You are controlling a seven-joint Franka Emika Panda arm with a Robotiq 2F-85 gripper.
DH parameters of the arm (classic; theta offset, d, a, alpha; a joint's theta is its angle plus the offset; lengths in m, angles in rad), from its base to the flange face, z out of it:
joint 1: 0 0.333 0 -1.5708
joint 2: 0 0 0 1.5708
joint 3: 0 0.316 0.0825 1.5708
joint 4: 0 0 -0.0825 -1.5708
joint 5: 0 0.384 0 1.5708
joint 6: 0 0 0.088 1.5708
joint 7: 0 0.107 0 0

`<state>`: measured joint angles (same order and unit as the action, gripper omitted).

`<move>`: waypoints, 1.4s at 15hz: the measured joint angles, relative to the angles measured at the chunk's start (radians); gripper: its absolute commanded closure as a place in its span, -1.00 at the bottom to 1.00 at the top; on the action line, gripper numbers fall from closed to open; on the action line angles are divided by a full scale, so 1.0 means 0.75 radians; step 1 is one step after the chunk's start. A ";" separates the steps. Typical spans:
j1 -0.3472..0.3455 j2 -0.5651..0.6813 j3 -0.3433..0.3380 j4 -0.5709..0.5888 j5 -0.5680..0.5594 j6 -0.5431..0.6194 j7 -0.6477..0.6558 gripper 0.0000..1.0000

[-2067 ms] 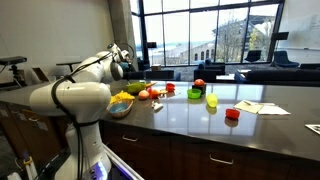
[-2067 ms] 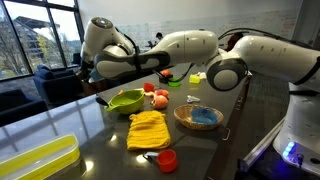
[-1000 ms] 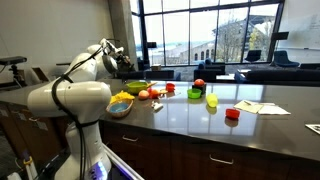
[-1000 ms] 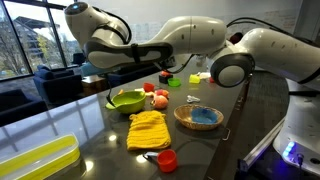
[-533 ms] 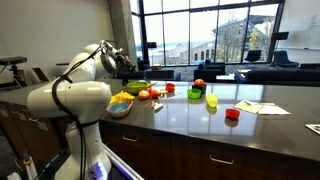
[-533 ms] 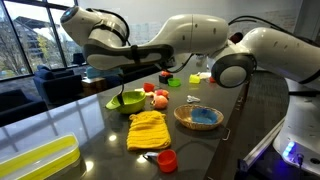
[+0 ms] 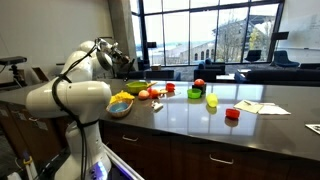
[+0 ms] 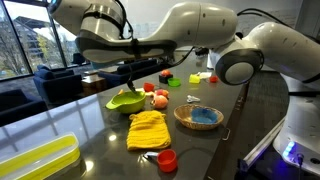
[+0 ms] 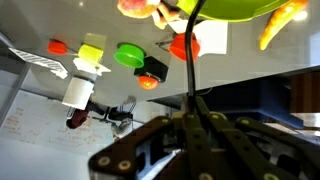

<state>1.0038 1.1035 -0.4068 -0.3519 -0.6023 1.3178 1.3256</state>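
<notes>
- The robot arm (image 8: 190,35) spans the top of an exterior view, reaching from the right over the things on the tabletop (image 8: 100,140).
- The tabletop is dark and glossy, and in both exterior views it carries everything below.
- A long yellow-green tray (image 8: 35,160) lies at the near corner, well apart from the other things.
- A yellow cloth (image 8: 148,128) lies crumpled between the green bowl (image 8: 124,102) and a wooden bowl (image 8: 178,119).
- The wooden bowl has a blue bowl (image 8: 203,117) inside it.
- The end effector (image 8: 132,68) hangs above the green bowl, pointing down at a slant.
- In the wrist view the end effector (image 9: 195,100) is clenched, its fingers pinching a thin dark rod (image 9: 190,60).
- The thin dark rod runs straight from the fingers to the green bowl (image 9: 235,8), roughly upright. It hangs over the bowl's rim in an exterior view (image 8: 134,84). Whether its tip touches the bowl cannot be told.
- Red and orange fruit (image 8: 158,98) sit just beside the green bowl.
- A red cup (image 8: 167,160) stands near the front edge, below the yellow cloth.
</notes>
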 measured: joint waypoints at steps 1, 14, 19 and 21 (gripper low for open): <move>0.018 -0.011 -0.014 0.000 -0.047 -0.050 -0.034 0.98; -0.105 0.108 -0.038 -0.027 -0.497 0.062 -0.349 0.98; -0.179 0.164 -0.020 -0.026 -0.573 0.488 -0.341 0.98; -0.192 0.165 -0.007 -0.025 -0.579 0.661 -0.341 0.98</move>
<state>0.8597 1.2274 -0.4122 -0.3708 -1.0363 1.8133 1.0698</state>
